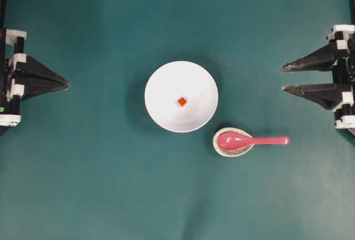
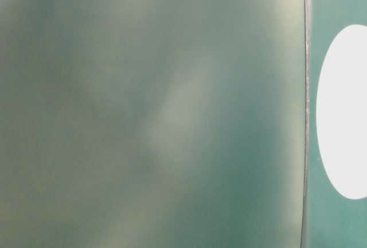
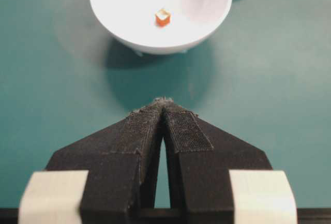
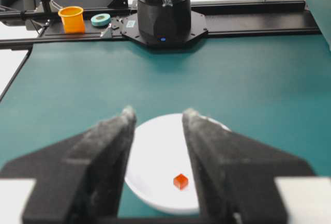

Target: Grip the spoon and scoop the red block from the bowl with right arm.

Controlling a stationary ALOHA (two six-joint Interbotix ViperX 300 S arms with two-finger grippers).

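The white bowl (image 1: 181,96) sits mid-table with the tiny red block (image 1: 182,101) inside it. The bowl also shows in the left wrist view (image 3: 161,12) with the block (image 3: 163,17), in the right wrist view (image 4: 170,175) with the block (image 4: 180,181), and as a white shape in the table-level view (image 2: 344,110). The pink-red spoon (image 1: 249,140) lies with its scoop on a speckled white spoon rest (image 1: 233,142), handle pointing right. My left gripper (image 1: 66,85) is shut and empty at the left edge. My right gripper (image 1: 283,78) is open and empty at the right edge, well clear of the spoon handle's end.
In the right wrist view the other arm's black base (image 4: 164,17) stands at the far table edge, with an orange cup (image 4: 72,19) and a tape roll (image 4: 101,19) beyond it. The table-level view is mostly a blurred green surface.
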